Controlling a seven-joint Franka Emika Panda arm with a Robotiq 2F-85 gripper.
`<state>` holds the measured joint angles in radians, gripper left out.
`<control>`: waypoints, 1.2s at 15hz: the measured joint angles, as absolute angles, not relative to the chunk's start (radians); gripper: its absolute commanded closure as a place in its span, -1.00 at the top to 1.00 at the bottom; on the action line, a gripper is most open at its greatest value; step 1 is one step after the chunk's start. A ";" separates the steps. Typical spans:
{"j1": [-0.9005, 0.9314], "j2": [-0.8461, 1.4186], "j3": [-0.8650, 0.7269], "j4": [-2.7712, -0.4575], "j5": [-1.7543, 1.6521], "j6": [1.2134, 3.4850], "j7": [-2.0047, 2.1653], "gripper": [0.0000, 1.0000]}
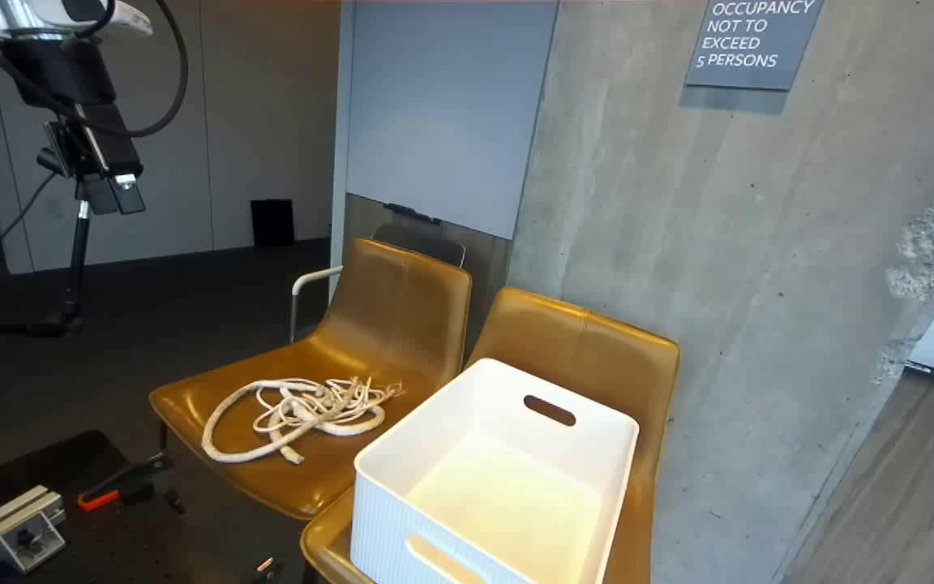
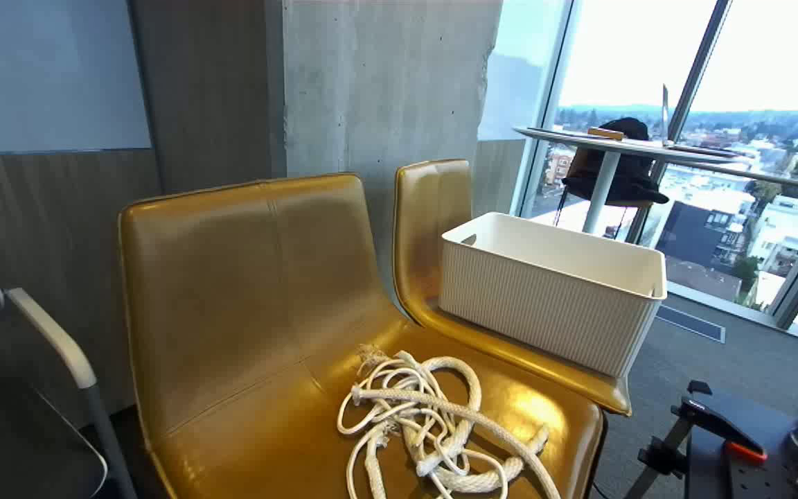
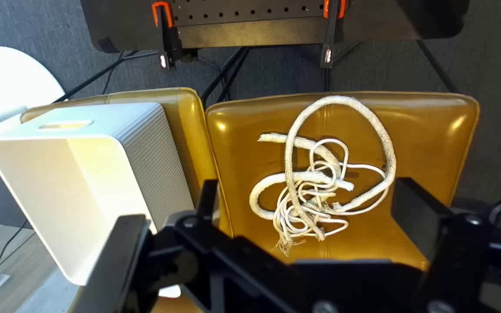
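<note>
Jaws wide open, nothing in them, hanging well apart from the rope (image 3: 313,176). Rope lies in a loose tangle on a tan chair (image 3: 429,143), thick and thin strands mixed, some ends frayed. White bin (image 3: 159,169), opening up, near it on the next chair (image 1: 589,341). Two orange-tipped clamps (image 3: 168,43) on the edge of the black surface (image 3: 124,26).

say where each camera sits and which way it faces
In an exterior view: high, near the white bin, facing a concrete wall; arm and claw upper left.
In an exterior view: nearer the rope, facing chairs and windows; no claw.
Wrist view: on the wrist, facing down at the rope; open claw.
In both exterior views: white bin, rope, chairs.
</note>
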<state>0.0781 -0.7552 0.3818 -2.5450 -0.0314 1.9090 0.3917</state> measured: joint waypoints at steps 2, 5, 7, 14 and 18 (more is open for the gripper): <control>0.078 -0.755 0.382 -2.545 -0.031 1.909 0.392 1.00; 0.078 -0.755 0.382 -2.545 -0.031 1.909 0.392 1.00; 0.078 -0.754 0.382 -2.545 -0.034 1.911 0.392 1.00; 0.056 -0.580 0.372 -2.515 -0.108 2.213 0.390 1.00; 0.004 -0.381 0.345 -2.485 -0.175 2.401 0.390 1.00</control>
